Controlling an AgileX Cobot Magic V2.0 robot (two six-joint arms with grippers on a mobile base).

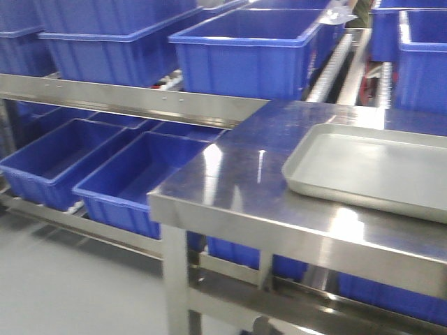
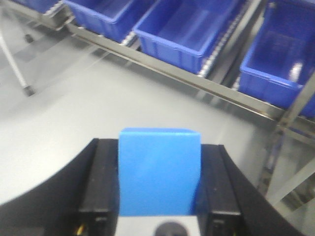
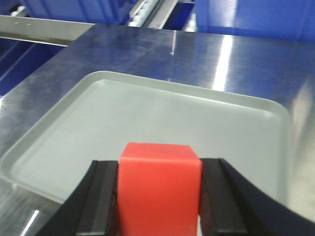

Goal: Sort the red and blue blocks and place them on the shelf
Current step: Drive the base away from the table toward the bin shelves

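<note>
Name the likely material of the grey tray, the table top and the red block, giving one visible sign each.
Grey tray: likely plastic or coated metal; dull sheen.
Table top: probably brushed stainless steel; streaky glare, blue reflections.
Red block: matte plastic or foam; flat uniform colour.

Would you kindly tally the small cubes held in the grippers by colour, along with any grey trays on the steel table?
1 red cube, clamped in the right gripper
1 blue cube, clamped in the left gripper
1 grey tray, with nothing lying in it
Total: 3
</note>
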